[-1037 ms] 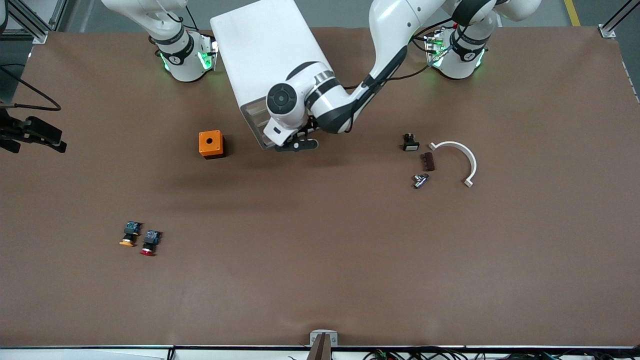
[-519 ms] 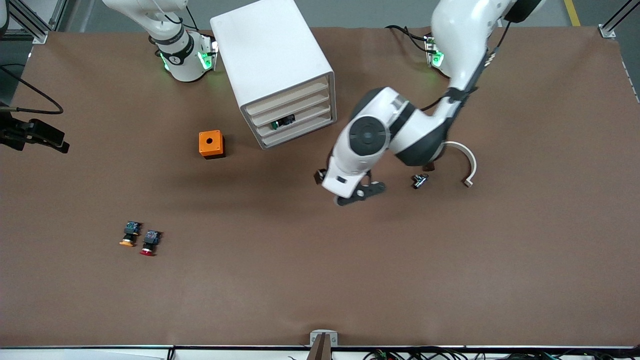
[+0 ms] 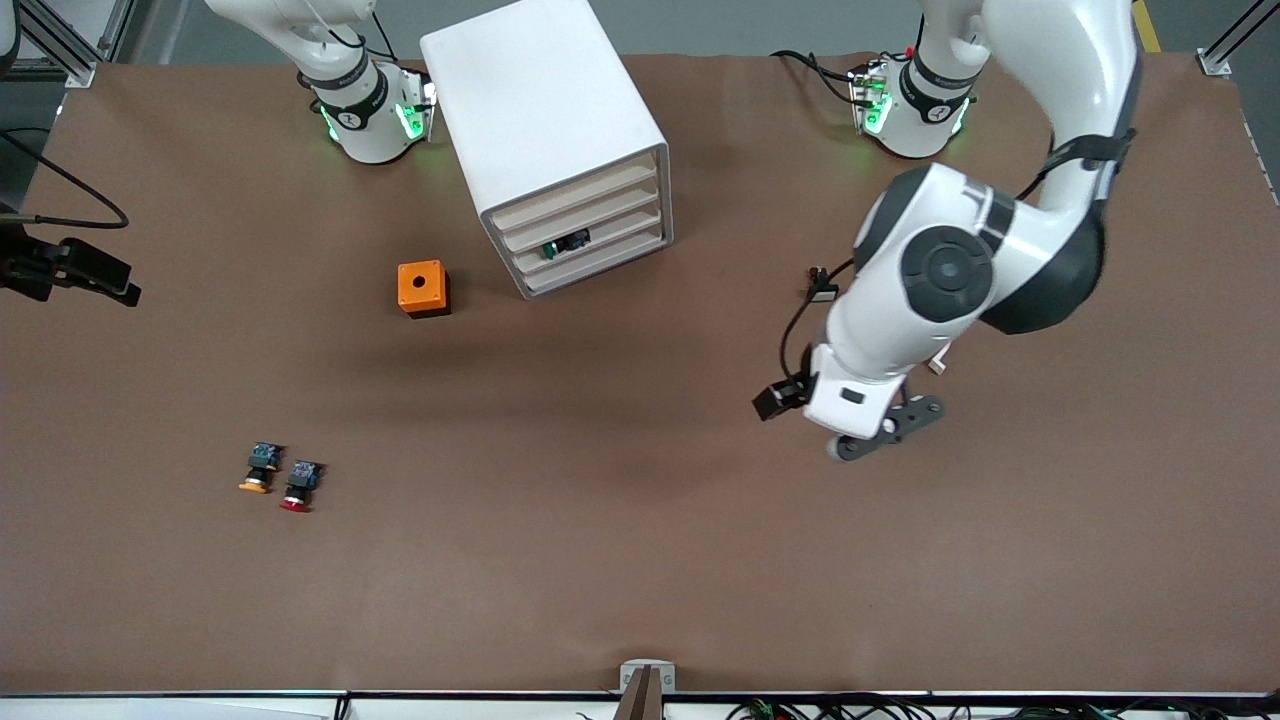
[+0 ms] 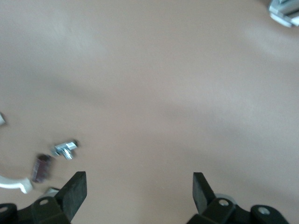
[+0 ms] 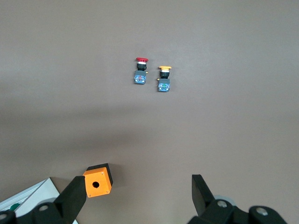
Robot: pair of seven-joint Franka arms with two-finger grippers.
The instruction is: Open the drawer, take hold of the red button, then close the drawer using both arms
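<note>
The white cabinet (image 3: 545,120) stands between the arms' bases, its stacked drawers (image 3: 590,232) all pushed in. The red-capped button (image 3: 296,487) lies on the table much nearer the camera, toward the right arm's end, and shows again as the red-capped button (image 5: 140,70). My left gripper (image 3: 885,430) hangs open and empty over bare table at the left arm's end; the same left gripper (image 4: 138,184) holds nothing. My right gripper (image 5: 138,186) is at the far left edge of the front view, open and empty, high above the table.
An orange-yellow button (image 3: 258,470) lies beside the red one. An orange box (image 3: 422,288) sits beside the cabinet. A green-capped button (image 3: 552,250) shows in one drawer. A metal fitting (image 4: 65,149), a brown piece (image 4: 41,168) and a white curved piece (image 4: 11,185) lie under the left arm.
The left arm has swung from the cabinet's drawer fronts toward its own end of the table and nearer the camera, uncovering the drawers. The right arm has not visibly moved.
</note>
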